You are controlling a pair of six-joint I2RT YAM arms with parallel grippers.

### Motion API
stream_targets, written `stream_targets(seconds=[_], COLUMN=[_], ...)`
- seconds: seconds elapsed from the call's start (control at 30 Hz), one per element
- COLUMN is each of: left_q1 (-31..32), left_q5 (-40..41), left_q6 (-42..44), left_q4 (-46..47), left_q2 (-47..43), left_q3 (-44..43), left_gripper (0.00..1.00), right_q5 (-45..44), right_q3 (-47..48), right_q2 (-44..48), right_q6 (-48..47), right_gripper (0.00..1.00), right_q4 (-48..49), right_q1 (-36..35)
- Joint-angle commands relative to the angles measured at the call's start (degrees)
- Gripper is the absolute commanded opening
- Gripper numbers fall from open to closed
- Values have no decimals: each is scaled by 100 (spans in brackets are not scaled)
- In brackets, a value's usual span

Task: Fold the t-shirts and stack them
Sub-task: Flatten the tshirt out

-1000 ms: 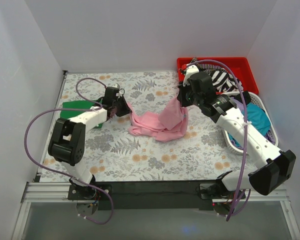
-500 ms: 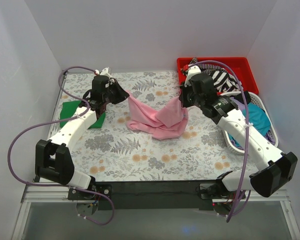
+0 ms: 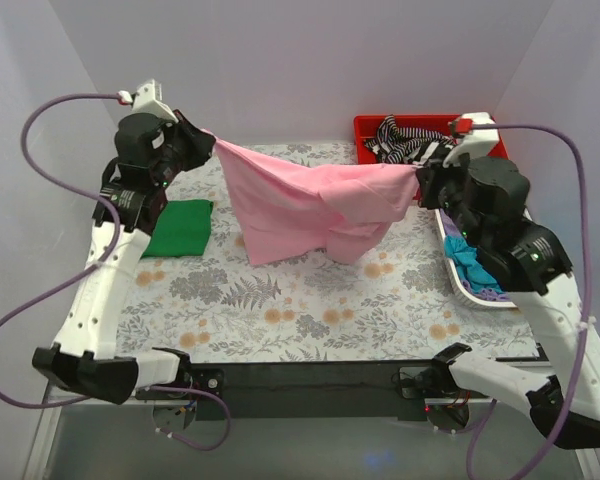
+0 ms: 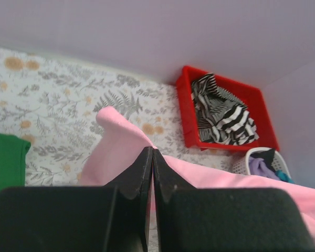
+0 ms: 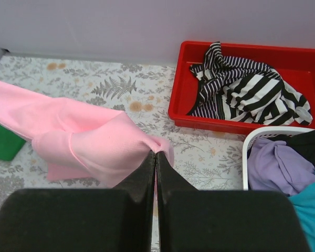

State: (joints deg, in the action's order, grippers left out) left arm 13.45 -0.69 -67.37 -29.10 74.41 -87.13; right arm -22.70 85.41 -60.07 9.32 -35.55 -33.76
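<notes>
The large light pink t-shirt point(image 3: 300, 200) hangs stretched in the air between my two grippers, its lower part sagging toward the table. My left gripper point(image 3: 212, 143) is shut on its left corner; in the left wrist view the gripper point(image 4: 153, 151) pinches pink cloth point(image 4: 118, 147). My right gripper point(image 3: 417, 178) is shut on its right corner; in the right wrist view the gripper point(image 5: 156, 154) pinches pink cloth point(image 5: 89, 142). A folded dark green t-shirt point(image 3: 178, 228) lies flat at the table's left. A black-and-white striped t-shirt point(image 3: 412, 140) lies in the red tray point(image 3: 490, 128).
A white basket point(image 3: 458, 270) at the right holds teal point(image 3: 470, 265) and purple point(image 5: 275, 165) shirts, beside the red tray point(image 5: 241, 126). The table has a floral cloth point(image 3: 280, 300). White walls close in left, back and right.
Both arms have risen and moved apart, lifting the pink t-shirt off the table and stretching it out between them. The green shirt is now less covered by the left arm.
</notes>
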Motion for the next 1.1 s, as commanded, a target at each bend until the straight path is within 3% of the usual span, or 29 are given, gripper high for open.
stream_targets(seconds=[0.0,0.3,0.6,0.8,0.97,1.07], left_q1=[8,0,8,8,8,8], left_q5=[-177,-510,-942,-459,-11,507], left_q6=[216,479,541,-126,-522,-558], left_q4=[-745,-1492,-2609,-2504,-2871,-2969], left_q2=[-541,-1490,-1719,-2447,-2590,-2598], left_q3=[-471,-1102,-3080,-3003,-3459,-3338], left_gripper=[0,0,0,0,0,0], right_q5=[-175,256,2918,5140,5013,4232], right_q3=[187,678,1575,1909,1787,1411], right_q2=[470,945,1059,1208,1551,1718], right_q6=[149,52,-45,192,517,720], right_gripper=[1,1,1,1,1,1], right_q4=[-197,-540,-866,-840,-752,-760], right_q1=[27,27,18,27,27,18])
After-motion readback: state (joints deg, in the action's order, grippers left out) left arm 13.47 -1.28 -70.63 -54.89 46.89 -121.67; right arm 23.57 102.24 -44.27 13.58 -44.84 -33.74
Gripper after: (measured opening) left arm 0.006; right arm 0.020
